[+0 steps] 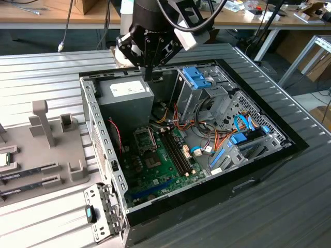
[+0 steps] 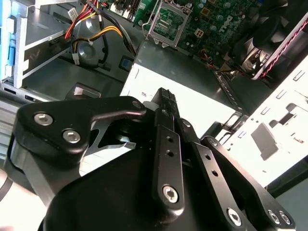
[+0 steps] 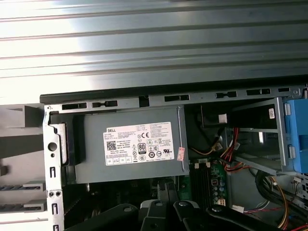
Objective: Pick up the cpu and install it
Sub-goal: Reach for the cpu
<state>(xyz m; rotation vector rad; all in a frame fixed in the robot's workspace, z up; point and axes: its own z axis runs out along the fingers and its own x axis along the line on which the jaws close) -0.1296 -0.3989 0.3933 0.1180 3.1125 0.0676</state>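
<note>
Hovering over the power supply (image 1: 126,93) at the back edge of the open computer case (image 1: 98,139), the gripper (image 1: 149,76) has its fingers drawn together, with nothing visible between them in the second wrist view. The cpu (image 1: 3,159) lies on the grey parts tray (image 1: 51,142) at the exterior view's left, outside the case and well apart from the gripper. The CPU socket (image 1: 146,139) on the green motherboard (image 1: 160,160) stands with its metal frame lifted and looks unfilled. I judge the pick-up step has not yet been made. A grasp would call for the fingers to part, level and square over the chip, clear of the tray's upright posts (image 1: 42,121).
</note>
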